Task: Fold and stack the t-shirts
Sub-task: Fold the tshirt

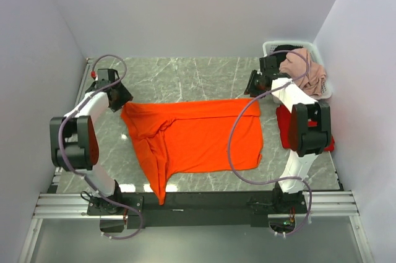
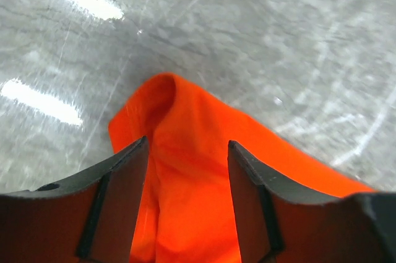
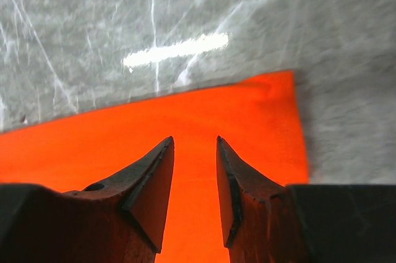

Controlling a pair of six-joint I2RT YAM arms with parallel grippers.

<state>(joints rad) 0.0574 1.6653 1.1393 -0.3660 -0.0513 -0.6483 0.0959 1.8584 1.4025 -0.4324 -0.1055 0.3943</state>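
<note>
Orange t-shirt (image 1: 198, 136) is laid out mostly flat mid-frame on the grey marble table (image 1: 185, 77) in the top view, with one sleeve bunched toward the left and a narrow strip trailing to the lower centre, up to the black rail at the near edge. Left tool (image 1: 122, 103) is placed at the shirt's upper-left corner. In the left wrist view its fingers (image 2: 120, 182) are seen spread wide, straddling a raised hump of orange cloth, and no pinch is seen. Right tool (image 1: 255, 93) is placed at the shirt's upper-right corner. In the right wrist view its fingers (image 3: 151, 182) are seen with only a narrow gap, set above cloth that lies flat, the shirt's edge and corner visible just beyond the tips. Nothing is seen gripped there, though contact with the cloth cannot be judged. Red t-shirt (image 1: 283, 128) is seen at the right edge of the table, partly hidden under the right arm, just beside the orange one. A white basket (image 1: 272, 46) with pinkish cloth (image 1: 306, 71) heaped in it is seen at upper right.
</note>
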